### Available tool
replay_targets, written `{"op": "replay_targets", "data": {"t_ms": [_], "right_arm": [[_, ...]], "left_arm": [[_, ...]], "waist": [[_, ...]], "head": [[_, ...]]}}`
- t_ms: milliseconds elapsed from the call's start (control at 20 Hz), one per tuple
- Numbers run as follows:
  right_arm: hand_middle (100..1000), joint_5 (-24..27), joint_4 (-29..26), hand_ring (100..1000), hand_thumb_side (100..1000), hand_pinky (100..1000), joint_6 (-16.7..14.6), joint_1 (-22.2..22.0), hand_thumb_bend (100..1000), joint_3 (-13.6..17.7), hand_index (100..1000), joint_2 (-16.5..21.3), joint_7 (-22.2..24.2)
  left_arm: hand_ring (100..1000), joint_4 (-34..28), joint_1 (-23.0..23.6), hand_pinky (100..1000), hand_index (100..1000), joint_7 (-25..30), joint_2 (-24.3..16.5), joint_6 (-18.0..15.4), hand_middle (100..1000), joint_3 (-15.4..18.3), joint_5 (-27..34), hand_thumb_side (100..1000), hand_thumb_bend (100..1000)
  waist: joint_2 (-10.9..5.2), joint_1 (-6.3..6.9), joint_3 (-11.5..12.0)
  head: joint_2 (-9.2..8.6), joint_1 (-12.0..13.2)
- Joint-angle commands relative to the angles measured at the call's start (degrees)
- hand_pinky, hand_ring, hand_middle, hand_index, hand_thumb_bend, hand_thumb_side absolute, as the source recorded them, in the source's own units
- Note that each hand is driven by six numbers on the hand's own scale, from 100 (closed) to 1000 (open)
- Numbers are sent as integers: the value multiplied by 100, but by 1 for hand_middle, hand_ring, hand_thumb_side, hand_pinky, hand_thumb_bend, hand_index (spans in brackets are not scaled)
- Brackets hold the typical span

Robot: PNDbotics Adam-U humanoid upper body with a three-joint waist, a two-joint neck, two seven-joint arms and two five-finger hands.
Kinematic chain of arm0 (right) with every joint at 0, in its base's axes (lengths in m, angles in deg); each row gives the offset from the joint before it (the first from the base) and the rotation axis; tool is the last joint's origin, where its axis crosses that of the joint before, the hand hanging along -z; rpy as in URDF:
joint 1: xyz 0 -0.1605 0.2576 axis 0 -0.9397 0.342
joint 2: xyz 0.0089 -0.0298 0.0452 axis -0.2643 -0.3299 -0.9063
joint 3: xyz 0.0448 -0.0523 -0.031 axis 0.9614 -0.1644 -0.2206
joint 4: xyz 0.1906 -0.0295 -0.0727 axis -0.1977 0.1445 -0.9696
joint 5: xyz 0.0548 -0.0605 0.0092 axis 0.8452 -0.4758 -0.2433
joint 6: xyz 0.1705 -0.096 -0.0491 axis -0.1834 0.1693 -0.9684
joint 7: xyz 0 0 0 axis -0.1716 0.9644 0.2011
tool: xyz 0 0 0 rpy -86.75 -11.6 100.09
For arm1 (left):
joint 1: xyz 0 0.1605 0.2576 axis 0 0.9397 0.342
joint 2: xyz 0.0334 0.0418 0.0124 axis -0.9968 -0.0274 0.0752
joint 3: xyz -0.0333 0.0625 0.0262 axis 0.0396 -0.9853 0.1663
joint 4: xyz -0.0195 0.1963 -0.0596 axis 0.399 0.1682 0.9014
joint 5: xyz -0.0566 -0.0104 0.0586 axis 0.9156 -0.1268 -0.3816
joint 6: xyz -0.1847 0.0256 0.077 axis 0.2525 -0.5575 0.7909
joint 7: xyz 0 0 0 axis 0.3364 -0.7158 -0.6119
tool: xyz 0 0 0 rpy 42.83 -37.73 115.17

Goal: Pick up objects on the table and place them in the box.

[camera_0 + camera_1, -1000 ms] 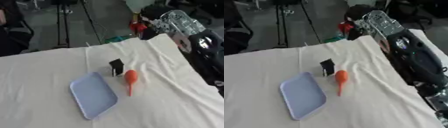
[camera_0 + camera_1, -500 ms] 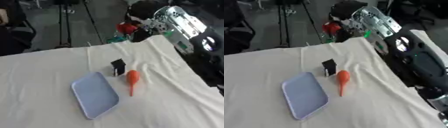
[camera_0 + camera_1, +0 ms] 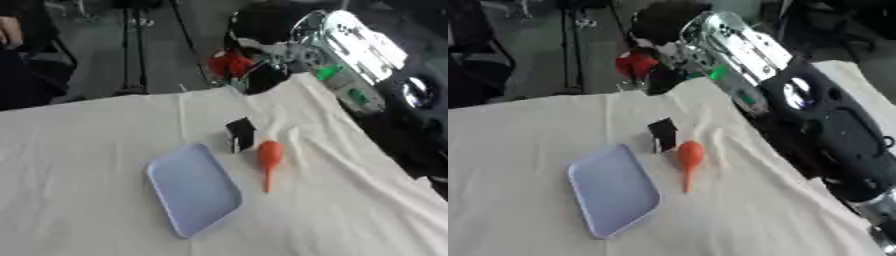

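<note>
I can read no text, label, brand or number anywhere. The small black box (image 3: 240,133) on the worktop (image 3: 87,200) shows a pale patch on its side, but I can make out no letters there.

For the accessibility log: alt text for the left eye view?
The robot's right hand holds something red beyond the far edge of the white-clothed table. On the cloth lie a blue tray, a small black object and an orange bulb.
</note>
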Motion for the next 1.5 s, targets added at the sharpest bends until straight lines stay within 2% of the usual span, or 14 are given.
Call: {"op": "replay_targets", "data": {"t_ms": [50,600,1500], "right_arm": [[418,83,-233,793,444,858,32,69,100,12,513,-23,76],[417,119,-333,789,424,855,-3,-223,100,-209,510,-249,207],[417,273,-228,784,415,853,-30,-616,100,-498,509,-407,316]], "left_arm": [[829,-79,-89,796,763,27,-75,-5,827,3,30,845,100],[829,-79,-102,796,764,38,-34,-4,828,-4,37,845,100],[829,-79,-117,795,763,25,-10,6,828,-6,40,845,100]], "waist": [[-78,3,19],[-50,26,49],[-11,19,64]], "head": [[-45,-3],[-78,-37],[-87,-60]]}}
